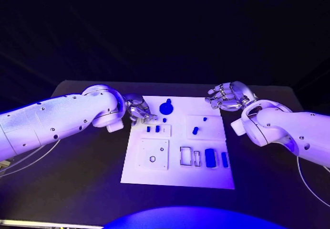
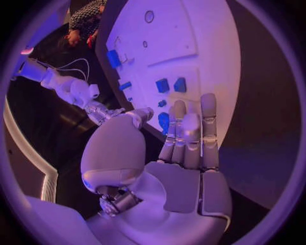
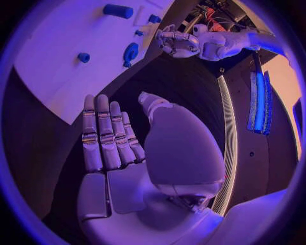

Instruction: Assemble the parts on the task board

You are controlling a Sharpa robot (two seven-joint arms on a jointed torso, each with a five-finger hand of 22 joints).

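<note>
1. Parts lie spread over the white task board in my head view, the board sitting mid-table on the black table. A large round blue part sits near the board's far edge, two small blue parts lie just beside my left hand, and two upright blue bars stand toward the near right. A raised white square plate occupies the near left of the board.
2. Same view: my left hand hangs at the board's far-left corner with its fingers curled; there is nothing in it. My right hand hovers past the far-right corner, fingers bent and apart, with nothing in its grasp.
3. Left wrist view: my left hand shows an extended palm, fingers partly bent, one curled in more than the others, released and empty. Beyond the fingertips lie the board and two square blue parts. The other hand shows off past the board's edge.
4. Right wrist view: my right hand is flat and likewise empty over the dark table, apart from the board. A blue cylinder lies on the board, with the round part close to the board's edge.
</note>
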